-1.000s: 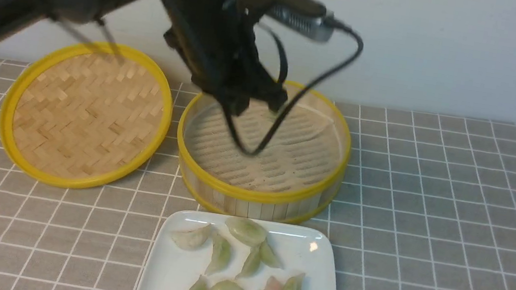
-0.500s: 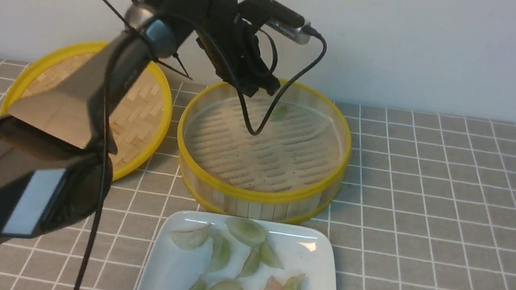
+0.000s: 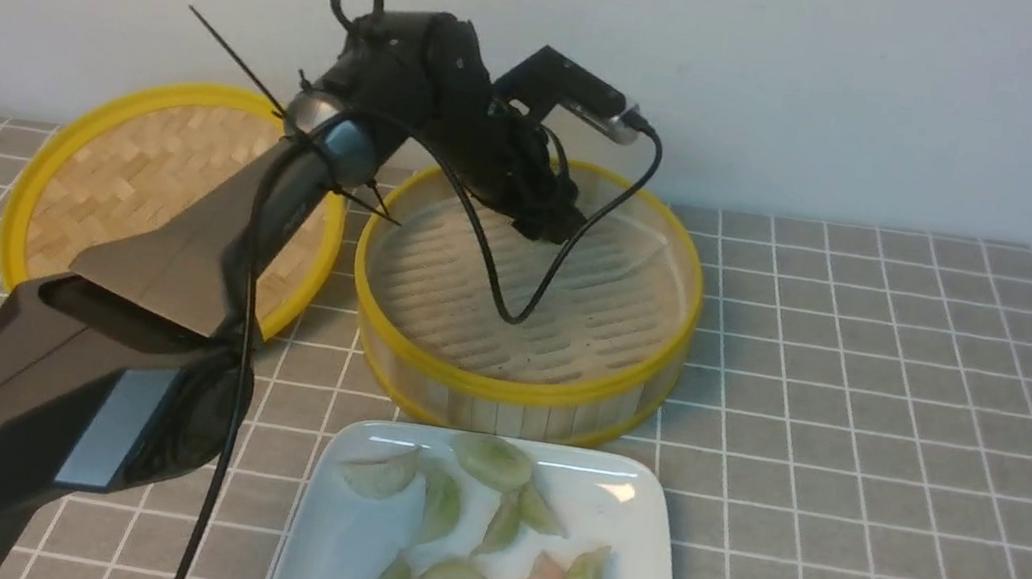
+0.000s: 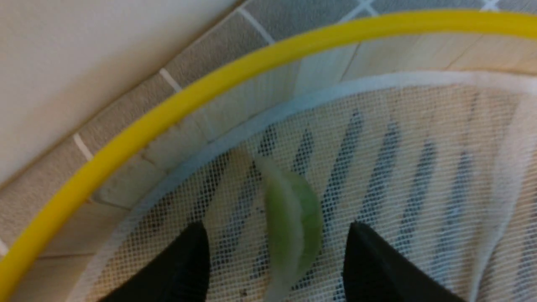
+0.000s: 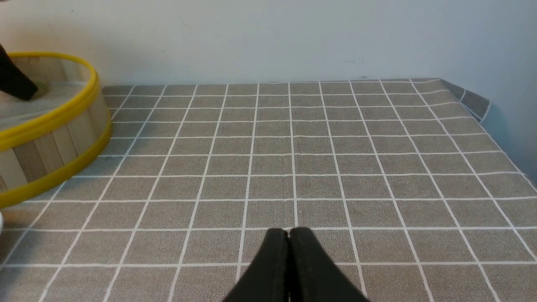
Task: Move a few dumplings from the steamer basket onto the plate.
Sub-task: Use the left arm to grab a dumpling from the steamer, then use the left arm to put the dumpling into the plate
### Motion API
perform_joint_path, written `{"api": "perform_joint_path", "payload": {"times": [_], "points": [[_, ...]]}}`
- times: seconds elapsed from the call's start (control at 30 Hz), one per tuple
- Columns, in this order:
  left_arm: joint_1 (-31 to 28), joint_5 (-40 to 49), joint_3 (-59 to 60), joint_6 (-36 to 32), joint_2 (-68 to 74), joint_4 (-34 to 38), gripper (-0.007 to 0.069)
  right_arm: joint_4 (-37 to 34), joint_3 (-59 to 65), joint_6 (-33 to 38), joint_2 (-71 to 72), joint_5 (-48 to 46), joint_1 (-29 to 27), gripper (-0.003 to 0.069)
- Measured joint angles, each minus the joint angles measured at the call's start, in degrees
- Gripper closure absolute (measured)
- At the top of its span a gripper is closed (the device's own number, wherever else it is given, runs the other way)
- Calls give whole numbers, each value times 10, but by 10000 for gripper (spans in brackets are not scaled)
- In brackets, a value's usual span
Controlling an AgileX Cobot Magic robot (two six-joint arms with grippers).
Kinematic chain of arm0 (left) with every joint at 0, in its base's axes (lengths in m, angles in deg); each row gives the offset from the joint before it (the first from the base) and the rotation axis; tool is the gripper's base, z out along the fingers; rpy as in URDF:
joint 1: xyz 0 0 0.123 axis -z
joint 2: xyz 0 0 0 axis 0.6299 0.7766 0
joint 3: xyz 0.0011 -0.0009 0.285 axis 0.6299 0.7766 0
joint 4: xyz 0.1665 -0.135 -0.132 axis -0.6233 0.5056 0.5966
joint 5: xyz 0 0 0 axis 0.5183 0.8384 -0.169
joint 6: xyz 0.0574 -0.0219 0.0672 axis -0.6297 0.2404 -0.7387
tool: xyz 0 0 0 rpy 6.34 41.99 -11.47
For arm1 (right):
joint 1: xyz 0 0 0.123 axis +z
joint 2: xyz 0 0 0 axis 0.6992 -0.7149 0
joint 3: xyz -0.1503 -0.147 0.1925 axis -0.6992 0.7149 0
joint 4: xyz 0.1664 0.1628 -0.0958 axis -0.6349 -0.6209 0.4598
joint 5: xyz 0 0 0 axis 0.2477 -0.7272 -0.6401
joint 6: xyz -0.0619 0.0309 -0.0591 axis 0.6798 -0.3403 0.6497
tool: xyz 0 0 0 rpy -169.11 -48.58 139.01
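The steamer basket (image 3: 512, 392) stands at the table's middle, its yellow rim also in the left wrist view (image 4: 176, 105) and right wrist view (image 5: 54, 117). My left gripper (image 3: 553, 228) reaches down into its far side. It is open, its jaws (image 4: 277, 235) standing either side of one light green dumpling (image 4: 291, 224) on the mesh liner, not touching it. In the front view that dumpling is hidden behind the gripper. The white plate (image 3: 645, 520) in front of the steamer holds several dumplings (image 3: 492, 460). My right gripper (image 5: 288, 233) is shut and empty above the tablecloth to the right.
The flat woven lid (image 3: 138, 176) with a yellow rim lies left of the steamer, partly behind my left arm. A black cable (image 3: 513, 309) hangs from the wrist over the steamer floor. Wall close behind. The grey checked cloth (image 5: 335, 167) ends at the right edge.
My left arm has stretched out and lowered toward the steamer's far side. The gripper has moved right and down over the last dumpling, which is now hidden behind it in the front view.
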Motion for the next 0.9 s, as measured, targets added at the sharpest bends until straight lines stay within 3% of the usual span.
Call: {"api": "perform_joint_path", "payload": {"times": [0.13, 0.23, 0.3, 0.37, 0.67, 0.9], "points": [[0, -7, -1, -6, 6, 0, 238, 0, 0, 0, 0, 0, 0, 672], [0, -12, -4, -7, 8, -2, 347, 0, 0, 0, 0, 0, 0, 672], [0, -14, -5, -11, 8, -3, 493, 0, 0, 0, 0, 0, 0, 672], [1, -13, -5, -11, 6, -5, 519, 0, 0, 0, 0, 0, 0, 672], [3, 126, 0, 2, -86, -17, 510, 0, 0, 0, 0, 0, 0, 672], [5, 135, 49, 90, -230, -15, 510, 0, 0, 0, 0, 0, 0, 672]]}}
